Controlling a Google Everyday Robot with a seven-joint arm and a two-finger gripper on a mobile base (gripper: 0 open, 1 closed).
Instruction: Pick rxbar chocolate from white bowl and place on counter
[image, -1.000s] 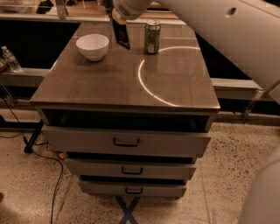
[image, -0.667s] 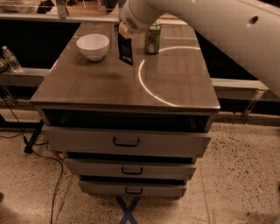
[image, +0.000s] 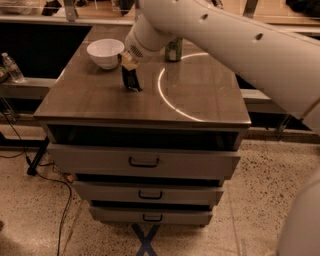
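The white bowl (image: 105, 52) stands at the counter's back left and looks empty. My gripper (image: 128, 64) hangs from the white arm just right of the bowl. It is opening around the rxbar chocolate (image: 131, 79), a black bar upright with its lower end touching or just above the counter (image: 100, 95). The bar stands left of the bright curved reflection.
A green drink can (image: 174, 50) stands at the counter's back, partly behind my arm. The cabinet's drawers (image: 144, 162) are below. A water bottle (image: 12, 67) stands on a low shelf at the far left. Cables lie on the floor at the lower left.
My gripper has carried the black bar from beside the bowl forward and down toward the middle-left of the counter. The bowl and can have not moved.
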